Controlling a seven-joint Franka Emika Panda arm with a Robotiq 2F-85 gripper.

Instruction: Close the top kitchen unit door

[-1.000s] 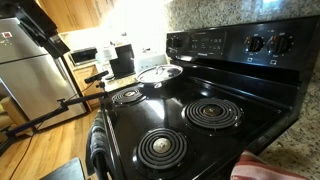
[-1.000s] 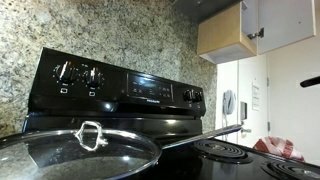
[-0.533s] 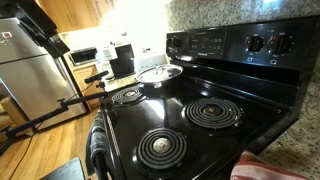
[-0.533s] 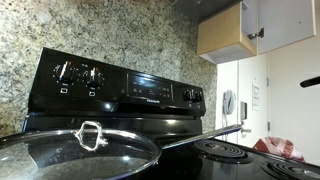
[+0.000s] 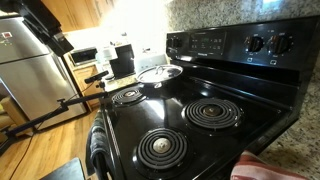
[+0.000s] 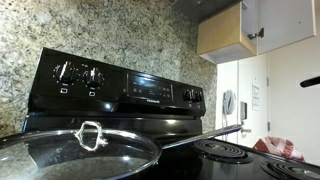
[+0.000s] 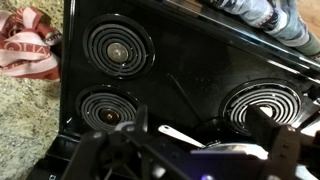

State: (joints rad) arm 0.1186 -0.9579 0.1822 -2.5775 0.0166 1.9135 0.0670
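Note:
The honey-brown wooden wall-cabinet panel [image 6: 222,35] hangs at the top right in an exterior view. A pale surface [image 6: 288,20] with a small dark fitting lies beside it. I cannot tell how far the top kitchen unit door stands open. More brown cabinet fronts [image 5: 78,12] show at the top left, with my black arm [image 5: 42,22] in front of them. In the wrist view my gripper [image 7: 200,122] hangs open and empty above the black stove top [image 7: 190,70], its dark fingers far apart.
The black stove has coil burners [image 5: 212,113] and a back panel with knobs [image 6: 75,74]. A glass pan lid [image 6: 80,150] lies on it, and a pink cloth [image 7: 30,50] on the counter beside the stove. A steel fridge [image 5: 25,75] stands at the left. The wall is granite [image 6: 110,30].

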